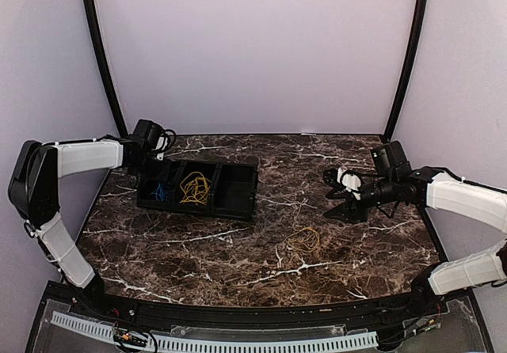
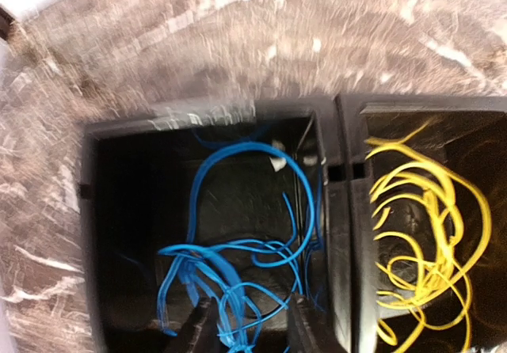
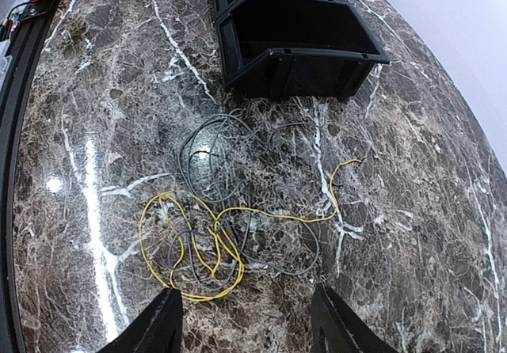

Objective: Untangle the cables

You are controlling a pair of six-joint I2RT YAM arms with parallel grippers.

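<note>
Your left gripper [image 2: 249,331] hangs over the bin's [image 2: 342,210] left compartment, fingers spread, and the blue cable [image 2: 253,147] lies coiled below it. A yellow cable [image 2: 428,274] fills the middle compartment. Your right gripper [image 3: 245,325], fingers spread, hovers over the table [image 3: 412,210], where a second yellow cable [image 3: 230,254] lies tangled with a grey cable [image 3: 218,183].
</note>
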